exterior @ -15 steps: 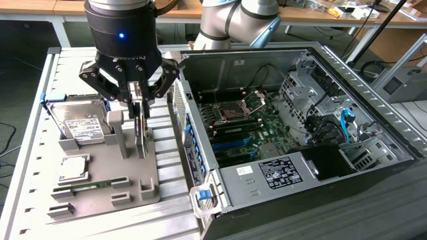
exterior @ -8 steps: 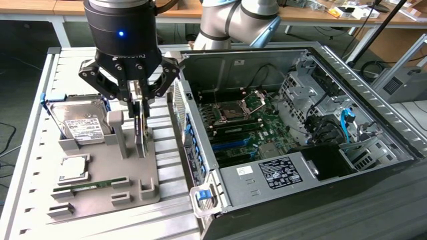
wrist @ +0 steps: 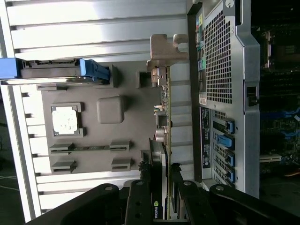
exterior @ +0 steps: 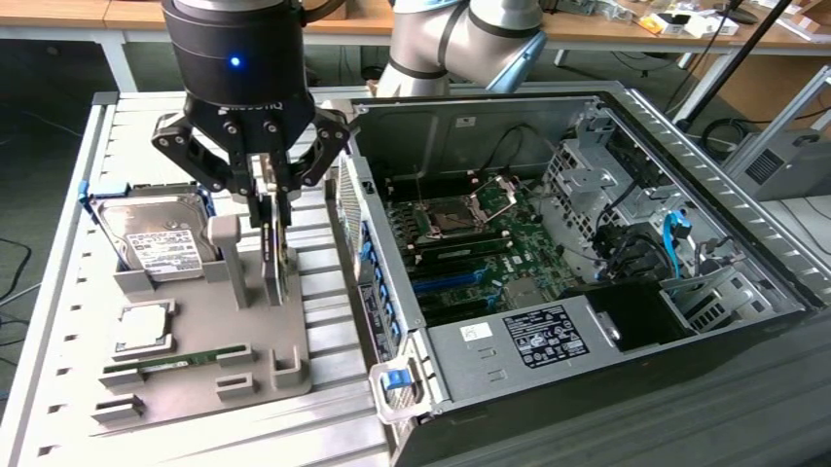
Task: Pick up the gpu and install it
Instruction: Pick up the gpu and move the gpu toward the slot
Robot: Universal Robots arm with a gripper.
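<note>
Exterior view, hand (exterior: 269, 197) pointing straight down, clamped on upright gpu (exterior: 276, 258), above grey tray (exterior: 267, 365)

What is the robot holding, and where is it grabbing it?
The thin dark rectangular circuit card, standing on edge, pinched between the fingers by its upper edge.
</note>
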